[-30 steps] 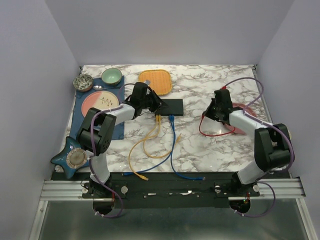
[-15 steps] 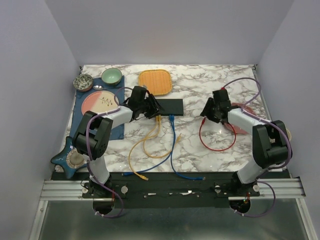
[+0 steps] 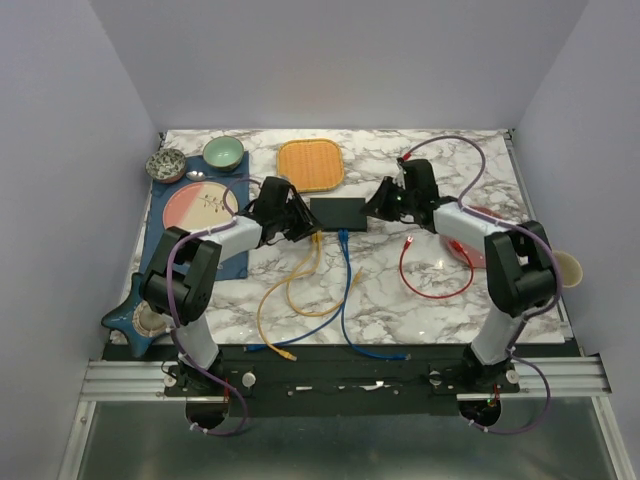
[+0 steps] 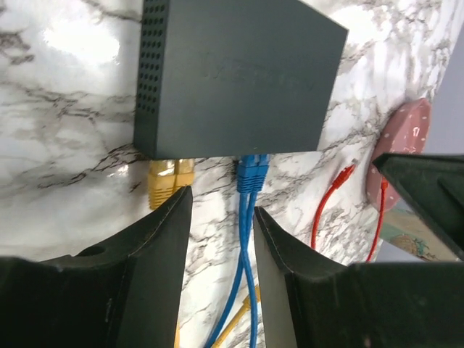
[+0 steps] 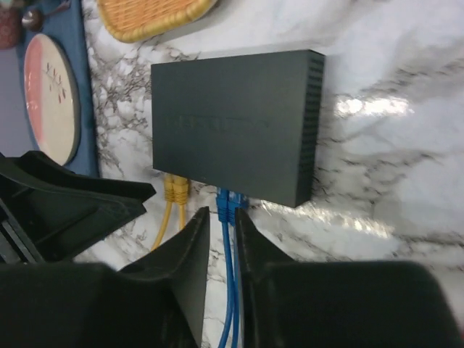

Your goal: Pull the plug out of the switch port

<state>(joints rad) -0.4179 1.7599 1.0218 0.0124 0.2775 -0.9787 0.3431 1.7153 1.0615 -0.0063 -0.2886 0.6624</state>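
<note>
The flat black switch (image 3: 337, 212) lies mid-table, with two yellow plugs (image 4: 170, 181) and two blue plugs (image 4: 252, 172) in its near edge. My left gripper (image 3: 300, 222) is open at the switch's left near corner. In its wrist view the gripper (image 4: 221, 217) frames the blue cables just short of their plugs. My right gripper (image 3: 385, 200) is at the switch's right end, its jaws a narrow gap apart and holding nothing. In the right wrist view the switch (image 5: 232, 138) and blue plugs (image 5: 230, 203) show beyond the gripper (image 5: 221, 225). A loose red cable (image 3: 432, 275) lies on the marble.
An orange woven mat (image 3: 310, 163) lies behind the switch. A pink plate (image 3: 198, 203), green bowl (image 3: 223, 152) and speckled bowl (image 3: 165, 165) sit on a blue placemat at the left. A star dish (image 3: 130, 312) is front left, with a pink dish (image 3: 490, 225) and cup (image 3: 566, 267) at the right.
My right arm has swung left from the red cable to the switch's right end; the red cable now lies loose on the table. My left gripper has shifted slightly left.
</note>
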